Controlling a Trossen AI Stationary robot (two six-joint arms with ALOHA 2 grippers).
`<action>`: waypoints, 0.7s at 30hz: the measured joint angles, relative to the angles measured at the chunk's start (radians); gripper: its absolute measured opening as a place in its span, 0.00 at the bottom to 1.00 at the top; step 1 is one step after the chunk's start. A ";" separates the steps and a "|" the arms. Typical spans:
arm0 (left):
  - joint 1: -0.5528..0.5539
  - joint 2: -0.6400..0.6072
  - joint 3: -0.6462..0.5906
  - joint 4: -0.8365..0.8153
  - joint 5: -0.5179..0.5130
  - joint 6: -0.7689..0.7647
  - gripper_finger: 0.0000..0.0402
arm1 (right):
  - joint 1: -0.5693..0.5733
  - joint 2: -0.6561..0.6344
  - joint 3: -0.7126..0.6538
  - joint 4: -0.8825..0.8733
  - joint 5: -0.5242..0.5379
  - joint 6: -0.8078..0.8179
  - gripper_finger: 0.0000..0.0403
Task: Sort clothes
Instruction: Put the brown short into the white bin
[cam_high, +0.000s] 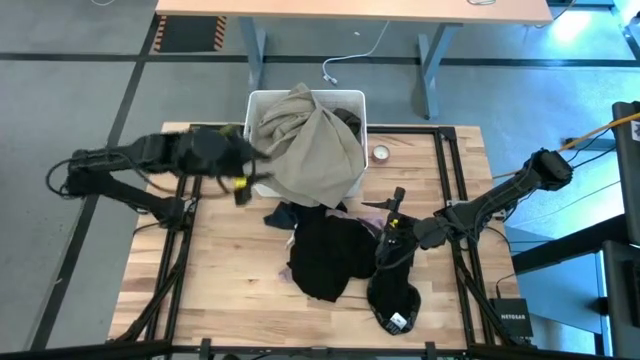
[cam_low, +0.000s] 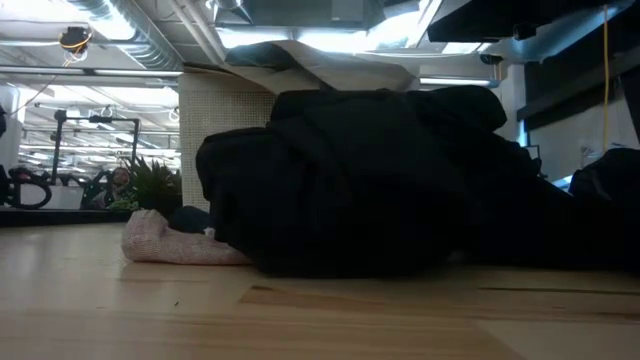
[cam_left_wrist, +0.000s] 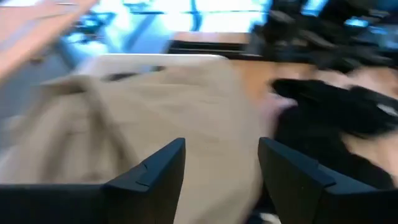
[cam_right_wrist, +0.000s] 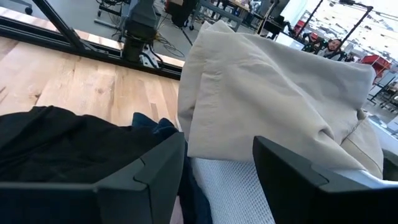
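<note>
In white bin: beige-khaki garment; left hand part open, empty.

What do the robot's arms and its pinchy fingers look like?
Both arms are dark and thin, built from jointed pieces. The left arm has a small yellow mark near its gripper. The right arm has a rounded knob at its elbow. On both the left gripper and the right gripper, the two fingers are black, flat and wedge-shaped.
</note>
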 joint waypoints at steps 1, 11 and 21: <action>-0.040 0.006 -0.017 0.008 0.000 -0.011 0.49 | 0.000 0.000 0.000 0.000 0.000 -0.001 0.52; -0.217 0.180 -0.333 0.274 -0.108 -0.058 0.49 | 0.000 0.000 0.000 0.001 0.000 -0.003 0.52; -0.196 0.318 -0.499 0.695 -0.126 0.047 0.49 | 0.000 0.000 0.000 0.002 -0.001 -0.002 0.52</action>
